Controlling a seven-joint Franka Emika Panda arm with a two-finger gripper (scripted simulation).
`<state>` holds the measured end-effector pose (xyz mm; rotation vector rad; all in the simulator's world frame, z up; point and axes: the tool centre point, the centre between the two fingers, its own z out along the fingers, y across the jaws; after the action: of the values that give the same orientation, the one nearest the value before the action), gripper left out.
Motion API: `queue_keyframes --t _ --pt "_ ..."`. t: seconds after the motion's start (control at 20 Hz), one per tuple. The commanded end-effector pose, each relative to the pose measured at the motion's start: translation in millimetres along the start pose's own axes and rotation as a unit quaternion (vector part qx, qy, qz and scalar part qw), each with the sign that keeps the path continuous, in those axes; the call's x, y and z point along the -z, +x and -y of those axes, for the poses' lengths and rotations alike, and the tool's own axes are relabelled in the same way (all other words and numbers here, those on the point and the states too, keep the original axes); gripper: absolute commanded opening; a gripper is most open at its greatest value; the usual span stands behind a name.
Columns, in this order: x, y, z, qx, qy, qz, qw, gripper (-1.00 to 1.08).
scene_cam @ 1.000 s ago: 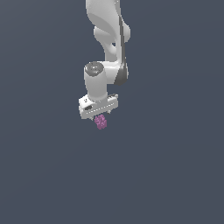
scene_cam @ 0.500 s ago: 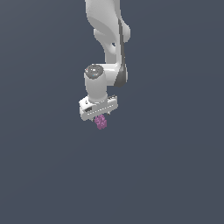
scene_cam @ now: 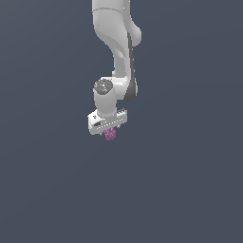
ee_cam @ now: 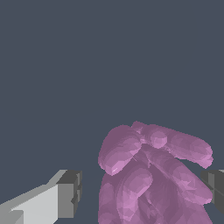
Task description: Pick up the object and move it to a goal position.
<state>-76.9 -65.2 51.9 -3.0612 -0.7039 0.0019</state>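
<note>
The object (scene_cam: 110, 135) is a small pink-purple knobbly blob directly under the white gripper (scene_cam: 109, 130) in the exterior view. In the wrist view the object (ee_cam: 148, 175) fills the space between the two grey fingertips. One fingertip (ee_cam: 70, 194) stands a little apart from the object, with a gap showing between them. The other fingertip (ee_cam: 215, 186) is right at the object's far edge. The gripper (ee_cam: 142, 192) is open and straddles the object. The object's lower part is cut off by the edge of the wrist view.
The white arm (scene_cam: 118, 42) comes down from above in the exterior view. All around is a plain, dark grey-blue surface with no other objects or edges showing.
The wrist and gripper have come down slightly toward the object. The object has stayed where it was.
</note>
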Motion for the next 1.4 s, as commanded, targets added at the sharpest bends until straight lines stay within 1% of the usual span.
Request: queue_keyframes --t 0.0,0.05,0.6,0.8,1.05,1.35 --pt "-2 1 0 0.000 0.000 -0.001 1.0000 1.00" --pt "-2 1 0 0.000 0.000 -0.001 1.0000 -1.00" --pt "-1 1 0 0.001 -0.001 -0.001 1.0000 -1.00" --pt "4 7 4 0.001 -0.001 -0.001 1.0000 -1.00" --pt "20 26 15 0.001 -0.001 -0.001 1.0000 -1.00" --pt "51 63 36 0.001 -0.001 -0.001 1.0000 -1.00"
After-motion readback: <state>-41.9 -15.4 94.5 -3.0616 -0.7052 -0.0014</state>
